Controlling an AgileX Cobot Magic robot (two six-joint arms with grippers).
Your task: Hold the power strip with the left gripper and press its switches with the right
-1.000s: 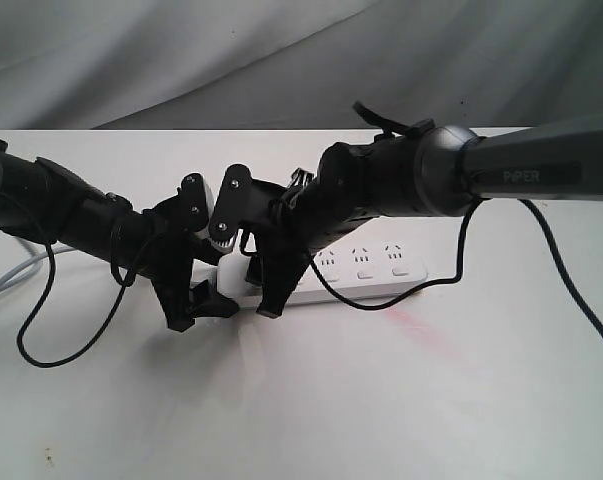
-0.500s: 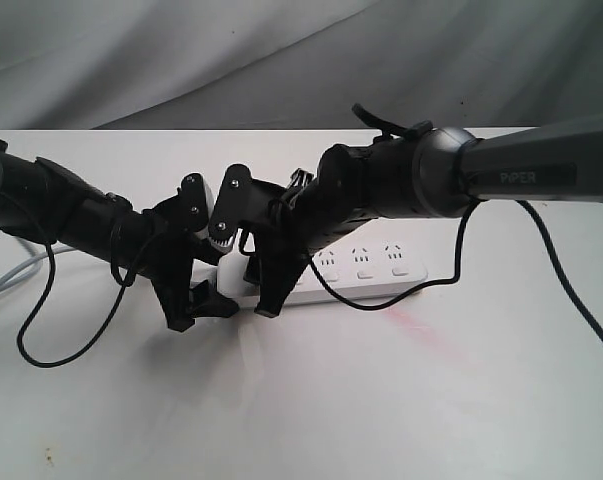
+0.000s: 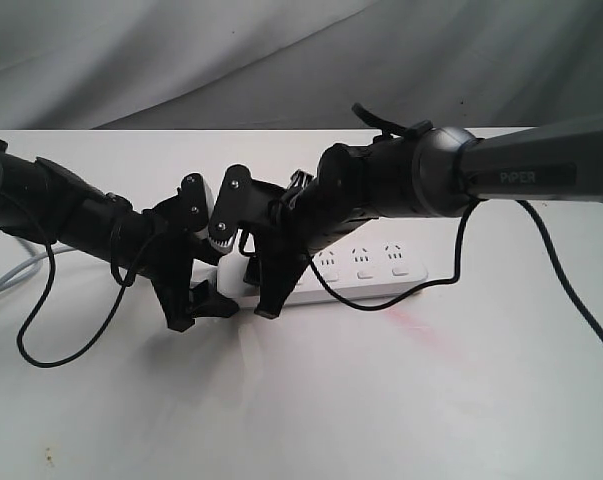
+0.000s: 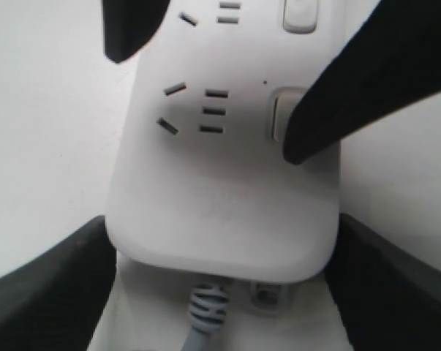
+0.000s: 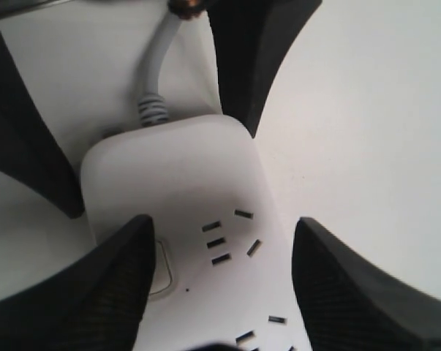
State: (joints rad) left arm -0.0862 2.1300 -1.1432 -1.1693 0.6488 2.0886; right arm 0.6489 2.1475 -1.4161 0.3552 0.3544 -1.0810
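Nothing has moved since 1 second ago; both arms hold the same pose. We see the white power strip (image 3: pixel 371 268) lying flat near the middle of the white desk (image 3: pixel 381 400). The left pincer (image 4: pixel 220 219) clamps the strip's rounded end, 1 finger against each long side, where the grey cord (image 4: pixel 205 311) leaves. The right pincer (image 5: pixel 221 223) stands wide apart just beside it. 1 fingertip (image 4: pixel 308 139) rests over the end switch (image 4: pixel 281 110), and the other hangs past the strip's opposite edge. More switches (image 3: pixel 366 272) show clear of the arms.
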